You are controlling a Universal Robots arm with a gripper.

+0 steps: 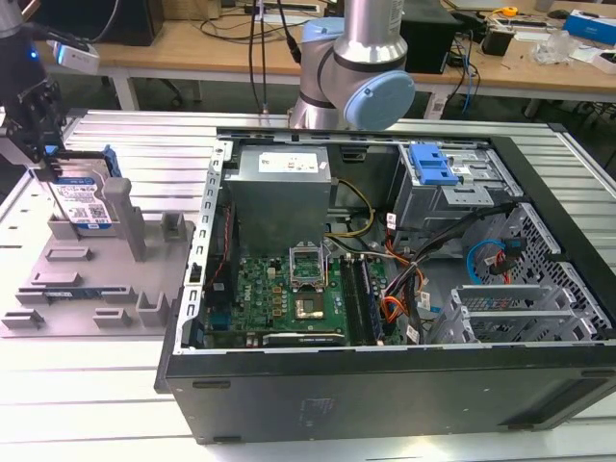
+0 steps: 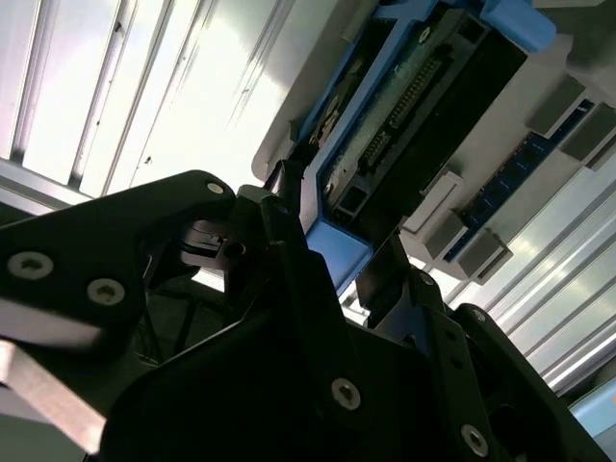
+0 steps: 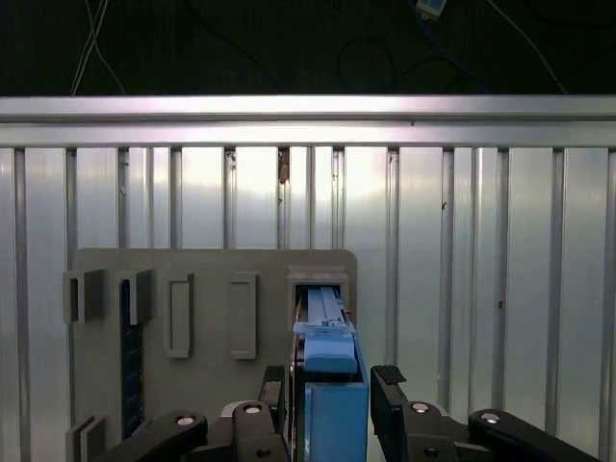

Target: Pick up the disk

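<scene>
Disk point(image 1: 85, 200): stands on edge in a slot of the grey fixture point(image 1: 87, 279), upper left of the exterior view, with its blue-and-white label showing.
Gripper point(image 1: 45, 168): mine sits at the disk's top edge, astride its blue rail in both wrist views point(image 3: 330, 377) point(image 2: 337, 241); I cannot tell whether it grips or sits slack.
Fixture: lies flat on the slatted counter point(image 1: 144, 144), left of the open computer case point(image 1: 385, 385).

Open computer case point(image 1: 385, 395), grey fixture point(image 1: 96, 274)

The grey post point(image 1: 123, 217) hides one edge of the disk point(image 1: 87, 200), probably its lower corner.
</scene>
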